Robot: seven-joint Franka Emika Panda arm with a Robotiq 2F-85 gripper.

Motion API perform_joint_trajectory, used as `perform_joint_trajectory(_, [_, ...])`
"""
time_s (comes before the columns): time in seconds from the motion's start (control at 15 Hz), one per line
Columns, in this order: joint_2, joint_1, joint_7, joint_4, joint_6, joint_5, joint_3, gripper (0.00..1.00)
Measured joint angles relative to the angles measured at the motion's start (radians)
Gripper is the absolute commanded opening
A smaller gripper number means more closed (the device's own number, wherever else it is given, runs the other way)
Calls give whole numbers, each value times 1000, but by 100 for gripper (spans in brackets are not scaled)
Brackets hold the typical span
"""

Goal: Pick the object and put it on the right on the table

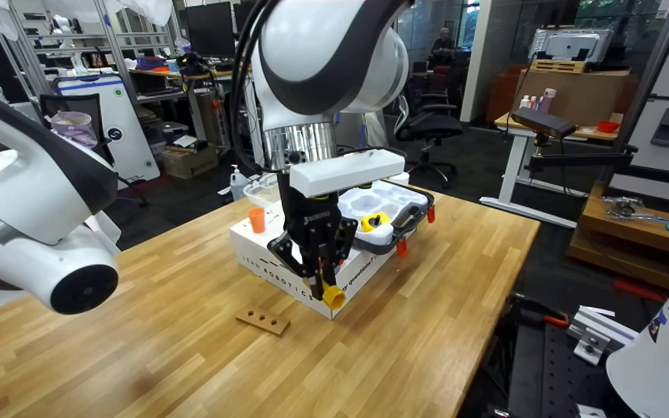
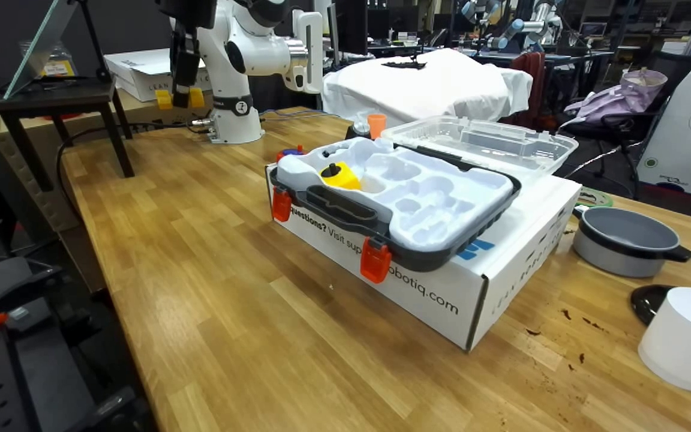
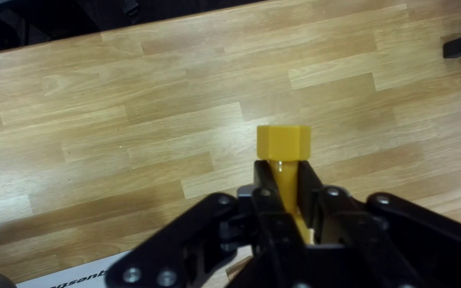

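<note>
The object, a yellow-orange peg with a hexagonal end (image 3: 283, 143), is pinched across its narrower middle by my gripper (image 3: 282, 165). Both black fingers press on its sides in the wrist view, and its ends stick out past them. An exterior view shows the gripper (image 1: 324, 283) pointing down, the peg (image 1: 334, 297) lying crosswise at its fingertips. Elsewhere, yellow ends of the peg (image 2: 197, 98) stand out on either side of the dark fingertips. Beneath it spreads the wooden table (image 3: 94, 120), with a gap of air below the peg.
A large white box (image 2: 417, 300) carries an open case (image 2: 447, 240) with a yellow-and-black item (image 2: 341, 176). A tan strip with holes (image 1: 263, 321) lies on the table. Another arm (image 1: 27, 215) hangs over one side. A grey pan (image 2: 627, 240) and a dark stand (image 2: 57, 93) are also there.
</note>
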Motion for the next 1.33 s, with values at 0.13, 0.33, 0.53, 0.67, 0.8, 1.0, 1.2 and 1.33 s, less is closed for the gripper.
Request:
perform_joint_trajectory(0.13, [1, 0, 0, 0, 0, 0, 0, 19])
perform_joint_trajectory(0.33, [1, 0, 0, 0, 0, 0, 0, 5])
perform_joint_trajectory(0.53, [1, -10, 4, 0, 0, -13, -6, 5])
perform_joint_trajectory(0.67, [0, -32, 0, 0, 0, -29, -21, 5])
perform_joint_trajectory(0.8, [-2, -61, -11, -4, -2, -60, -43, 5])
perform_joint_trajectory(1.0, [-16, -108, -12, -15, -7, -117, -84, 5])
perform_joint_trajectory(1.2, [-65, -142, 3, -45, -23, -134, -112, 5])
perform_joint_trajectory(1.33, [-100, -158, 28, -73, -26, -131, -121, 5])
